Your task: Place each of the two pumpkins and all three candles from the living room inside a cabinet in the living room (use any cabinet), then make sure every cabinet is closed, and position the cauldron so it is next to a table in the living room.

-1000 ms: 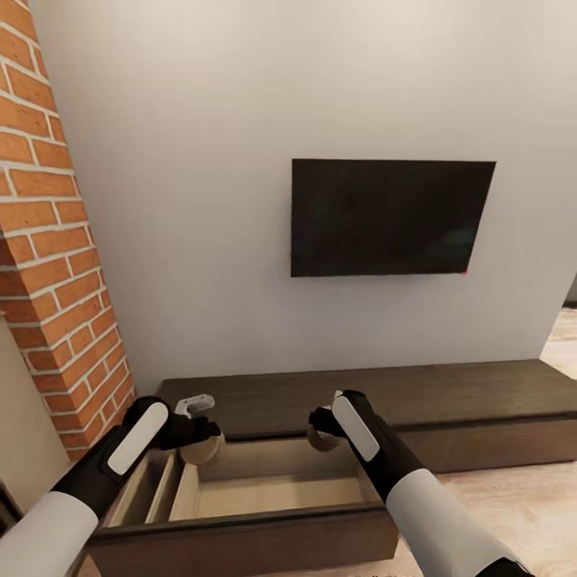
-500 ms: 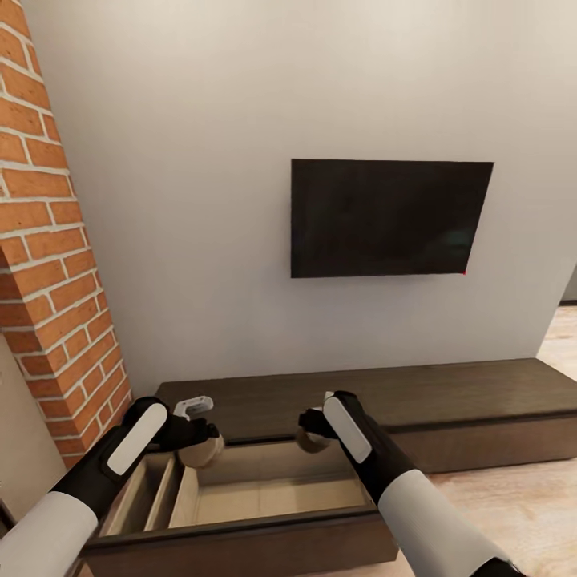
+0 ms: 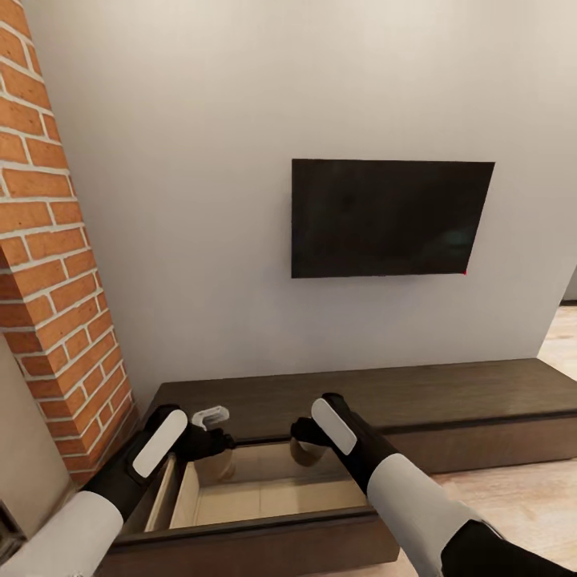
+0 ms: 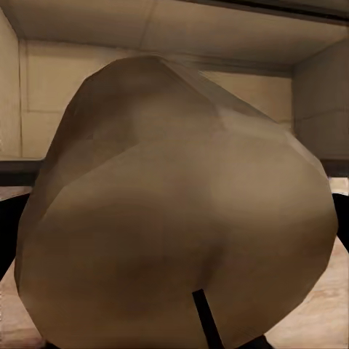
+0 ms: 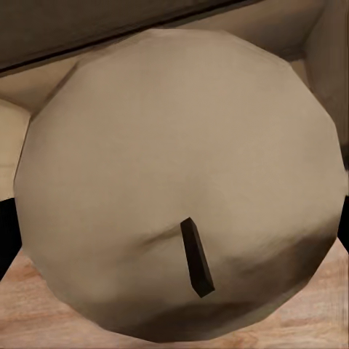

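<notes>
A red brick wall [image 3: 48, 264] stands at the far left. Next to it, the left gripper [image 3: 215, 449] holds a short beige-tan candle [image 3: 212, 465] over the open drawer of the long, low, dark brown wooden cabinet [image 3: 449, 393]. In the left wrist view that candle [image 4: 174, 211] sits very close to the camera, with the drawer's pale wood inside behind it. The small white thing [image 3: 210, 416] just behind this gripper is part of the robot's own left wrist.

Further right, the right gripper [image 3: 306, 439] holds a second beige-tan candle [image 3: 307, 451] over the same drawer, near its back edge. The right wrist view shows this candle's [image 5: 182, 189] round face with a short dark wick [image 5: 196, 256].

A black flat screen [image 3: 391, 216] hangs on the pale wall above the cabinet.
</notes>
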